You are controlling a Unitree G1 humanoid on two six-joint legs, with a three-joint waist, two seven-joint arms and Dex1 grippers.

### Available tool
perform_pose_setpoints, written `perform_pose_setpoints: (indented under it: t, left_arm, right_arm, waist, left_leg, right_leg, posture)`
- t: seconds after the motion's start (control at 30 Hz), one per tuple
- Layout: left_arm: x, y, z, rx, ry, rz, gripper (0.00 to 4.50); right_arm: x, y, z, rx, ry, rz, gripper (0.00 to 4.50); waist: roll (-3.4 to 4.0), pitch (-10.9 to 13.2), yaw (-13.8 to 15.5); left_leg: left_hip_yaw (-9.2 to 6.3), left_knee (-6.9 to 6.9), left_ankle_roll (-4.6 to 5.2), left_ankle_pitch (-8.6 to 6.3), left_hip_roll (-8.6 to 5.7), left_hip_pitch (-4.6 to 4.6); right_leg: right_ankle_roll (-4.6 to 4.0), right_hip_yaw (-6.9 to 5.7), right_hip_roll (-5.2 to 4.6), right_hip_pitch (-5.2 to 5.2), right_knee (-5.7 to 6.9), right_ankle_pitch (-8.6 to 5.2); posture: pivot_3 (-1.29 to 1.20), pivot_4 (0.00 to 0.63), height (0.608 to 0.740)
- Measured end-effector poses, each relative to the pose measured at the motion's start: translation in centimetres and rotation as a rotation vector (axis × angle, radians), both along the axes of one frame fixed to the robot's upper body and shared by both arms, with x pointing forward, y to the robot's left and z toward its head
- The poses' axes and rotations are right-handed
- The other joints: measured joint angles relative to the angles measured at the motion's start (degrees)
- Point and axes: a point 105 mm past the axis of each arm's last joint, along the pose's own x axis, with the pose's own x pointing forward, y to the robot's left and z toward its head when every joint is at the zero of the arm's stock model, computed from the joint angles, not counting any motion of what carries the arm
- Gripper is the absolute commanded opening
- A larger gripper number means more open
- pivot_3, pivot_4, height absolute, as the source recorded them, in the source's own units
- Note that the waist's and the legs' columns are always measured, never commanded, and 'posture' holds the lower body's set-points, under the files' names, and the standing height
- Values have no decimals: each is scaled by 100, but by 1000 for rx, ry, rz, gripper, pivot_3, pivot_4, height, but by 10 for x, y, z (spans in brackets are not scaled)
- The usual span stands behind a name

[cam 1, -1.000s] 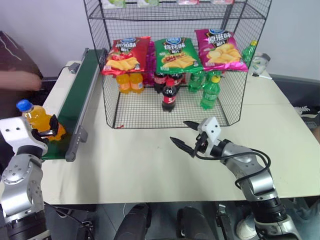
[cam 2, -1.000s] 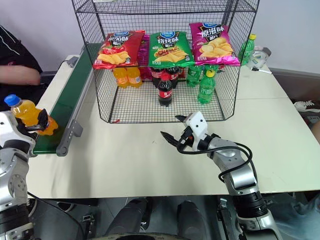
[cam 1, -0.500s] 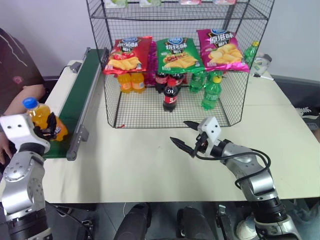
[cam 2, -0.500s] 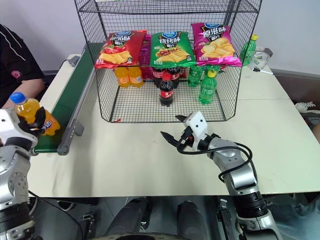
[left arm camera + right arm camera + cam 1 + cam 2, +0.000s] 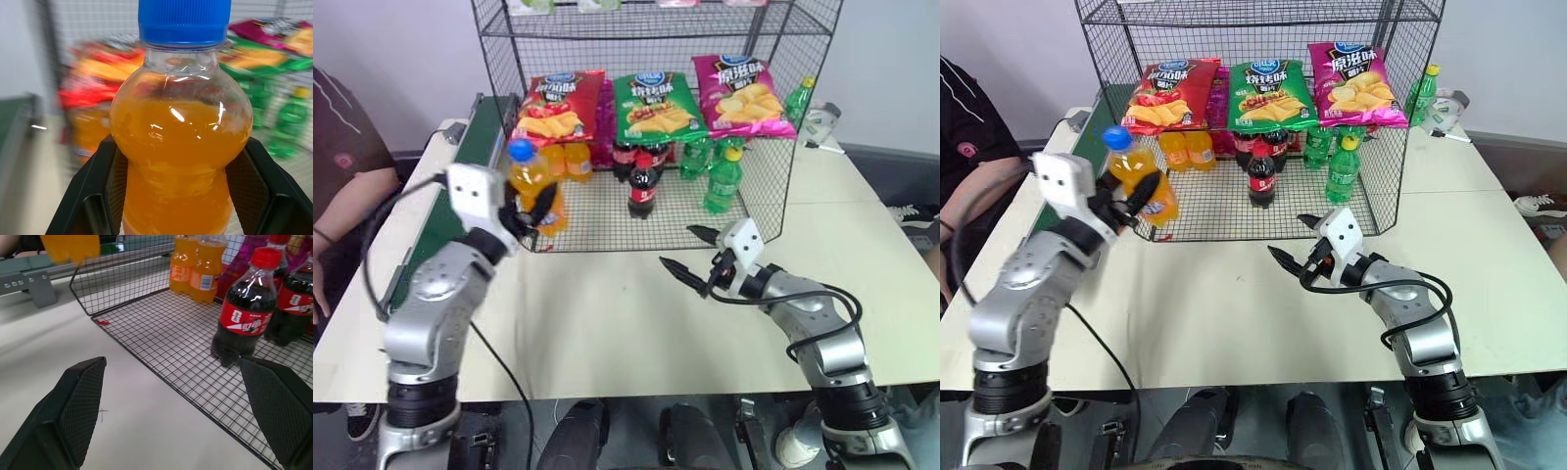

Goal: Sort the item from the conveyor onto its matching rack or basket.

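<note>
- Our left gripper [image 5: 534, 206] has its two black fingers clamped on the orange soda bottle [image 5: 532, 188], squeezing the body below the blue cap [image 5: 184, 20].
- We hold the bottle upright in the air, just outside the front left corner of the black wire-mesh rack [image 5: 759, 211], off the dark green conveyor [image 5: 475, 166].
- Our right gripper [image 5: 689, 249] hovers over the table [image 5: 607, 333] near the front edge of the rack's base tray, fingers spread apart with nothing between them.
- Inside the base tray, orange soda bottles [image 5: 566, 162] stand at the back left corner, cola bottles [image 5: 642, 184] at the middle, green soda bottles [image 5: 724, 181] towards the right.
- Crisp bags [image 5: 651, 106] hang above them.
</note>
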Motion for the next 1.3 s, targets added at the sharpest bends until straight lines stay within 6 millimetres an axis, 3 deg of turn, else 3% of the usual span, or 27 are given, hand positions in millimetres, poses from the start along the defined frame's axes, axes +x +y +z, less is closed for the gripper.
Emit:
perform_pose_setpoints:
  t: [0.13,0.3,0.47,0.7,0.87,1.13,1.3]
  left_arm:
    - [17,-7,-37,13,82,46,2287]
    - [52,-7,-64,6,73,140,2287]
    - [82,-29,-80,21,57,118,2287]
    - [99,-58,-91,9,41,60,2287]
    - [103,-52,-95,43,20,107,2287]
    - [108,-20,-95,30,14,249,2287]
    - [108,-21,-96,10,23,237,2287]
  right_arm:
    - [-1,0,4,1,-16,-5,4500]
    - [-2,1,9,1,-40,-7,4500]
    - [-2,1,12,3,-57,-6,4500]
    - [-3,-1,8,3,-49,-24,4500]
    - [-6,2,14,2,-78,-26,4500]
    - [-9,2,14,2,-76,-32,4500]
    - [-8,3,15,1,-73,-29,4500]
  waist:
    - [0,0,16]
    - [-1,0,70]
    - [-2,1,65]
    - [-3,2,11]
    - [-3,2,-9]
    - [-4,1,18]
    - [-4,1,27]
  left_leg:
    - [-1,2,-1,2,0,0]
    - [-8,15,-1,2,-3,-1]
    - [-4,18,1,2,-14,-5]
    - [-4,7,2,1,-13,-7]
    - [-4,18,3,1,-12,-6]
    - [-4,23,3,2,-14,-5]
    - [-5,26,2,2,-14,-5]
  right_leg:
    - [-2,0,1,0,1,1]
    - [-2,-8,0,10,-2,1]
    - [2,-8,-2,9,-4,2]
    - [5,-9,0,-1,1,2]
    - [6,-9,1,-1,18,2]
    - [6,-10,2,-1,24,2]
    - [6,-11,3,1,27,3]
  posture:
    - [0,150,740]
    - [0,150,740]
    - [0,150,740]
    - [0,150,740]
    - [0,150,740]
    - [0,150,740]
    - [0,150,740]
